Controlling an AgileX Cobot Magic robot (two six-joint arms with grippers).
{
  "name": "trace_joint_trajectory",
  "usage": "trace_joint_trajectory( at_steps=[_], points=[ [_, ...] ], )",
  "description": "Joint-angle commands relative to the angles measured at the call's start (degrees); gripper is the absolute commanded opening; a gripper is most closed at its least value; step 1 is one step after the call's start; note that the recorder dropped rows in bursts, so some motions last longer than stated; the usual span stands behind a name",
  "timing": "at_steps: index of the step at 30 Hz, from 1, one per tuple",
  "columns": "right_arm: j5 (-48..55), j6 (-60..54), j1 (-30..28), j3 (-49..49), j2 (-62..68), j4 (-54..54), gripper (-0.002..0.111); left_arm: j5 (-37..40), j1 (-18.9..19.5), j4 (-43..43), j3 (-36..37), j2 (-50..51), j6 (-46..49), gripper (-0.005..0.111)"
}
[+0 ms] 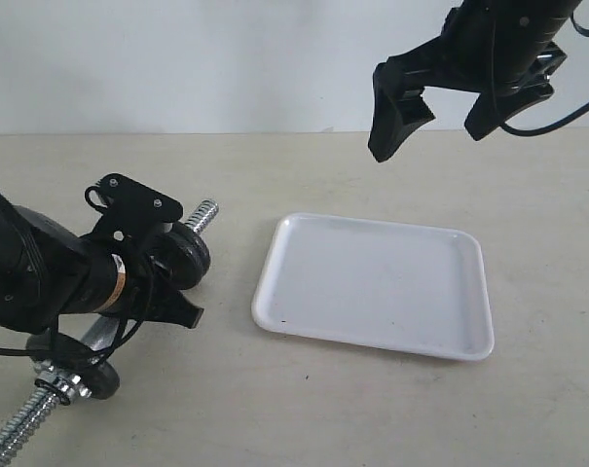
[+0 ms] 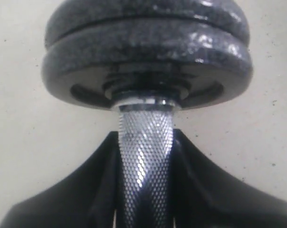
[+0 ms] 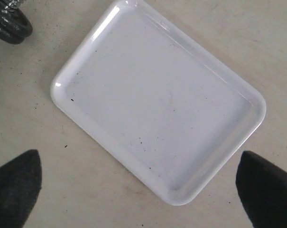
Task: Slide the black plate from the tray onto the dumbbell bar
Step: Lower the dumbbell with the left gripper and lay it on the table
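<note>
The white tray (image 1: 372, 282) lies empty on the table; no black plate is in it. The dumbbell bar (image 1: 204, 214) lies slanted at the left. My left gripper (image 1: 153, 263) is shut on its knurled middle (image 2: 145, 156). Two black plates (image 2: 148, 57) sit stacked on the bar just beyond the fingers (image 2: 86, 190), and show in the exterior view too (image 1: 189, 255). A third black plate (image 1: 101, 377) sits on the bar's near end by a silver collar. My right gripper (image 1: 427, 141) hangs open high above the tray (image 3: 157, 99), holding nothing.
The bar's near threaded end (image 1: 17, 423) reaches the table's front left corner. In the right wrist view a black plate (image 3: 10, 26) shows just past a corner of the tray. Bare beige tabletop surrounds the tray.
</note>
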Motion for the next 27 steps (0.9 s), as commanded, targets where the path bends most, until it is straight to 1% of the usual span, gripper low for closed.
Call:
trace_joint_trajectory(
  at_steps=[1, 5, 10, 13, 14, 15, 16, 18, 19, 22, 24, 25, 27],
  points=[
    [-0.2, -0.5, -0.1, 0.0, -0.6, 0.2, 0.105, 4.0, 0.2, 1.9, -1.4, -1.1, -0.9, 0.004],
    [-0.4, -0.6, -0.1, 0.0, -0.6, 0.2, 0.105, 3.5, 0.2, 0.8, -1.4, -1.1, -0.9, 0.004],
    [-0.4, -0.6, -0.1, 0.0, -0.6, 0.2, 0.105, 0.7, 0.2, 0.3, -1.4, -1.1, -0.7, 0.004],
    [-0.4, -0.8, -0.1, 0.0, -0.6, 0.2, 0.105, 0.3, 0.2, 0.3, -1.4, -1.1, 1.4, 0.006],
    [-0.4, -0.8, -0.1, 0.0, -0.6, 0.2, 0.105, -0.1, 0.2, 0.3, -1.4, -1.1, 2.2, 0.015],
    [-0.5, -0.8, -0.1, 0.0, -0.6, 0.2, 0.105, -0.1, 0.2, 0.3, -1.4, -1.1, 2.2, 0.02],
    [-0.8, -0.8, -0.1, 0.0, -0.6, 0.2, 0.105, 0.4, 0.2, 0.3, -1.4, -1.1, 2.2, 0.034],
    [-0.8, -0.8, -0.1, 0.0, -0.6, 0.2, 0.105, 1.7, 0.2, -1.1, -1.4, -1.1, 2.2, 0.05],
    [-0.8, -0.8, -0.1, 0.0, -0.6, 0.2, 0.105, 1.9, 0.2, -1.6, -1.4, -1.1, 2.2, 0.051],
    [-0.8, -0.8, -0.1, 0.0, -0.6, 0.2, 0.105, 2.1, 0.2, -10.5, -1.4, -1.1, 10.3, 0.052],
    [-0.8, -0.8, -0.1, 0.0, -0.6, 0.2, 0.105, 2.6, 0.2, -16.8, -1.3, -1.1, 17.6, 0.052],
    [-0.8, -0.8, -0.1, 0.0, -0.6, 0.2, 0.105, 4.6, 0.2, -22.9, -1.3, -1.1, 22.9, 0.05],
    [-0.8, -0.8, -0.1, 0.0, -0.6, 0.2, 0.105, 7.7, 0.2, -29.9, -1.3, -1.1, 30.8, 0.048]
  ],
)
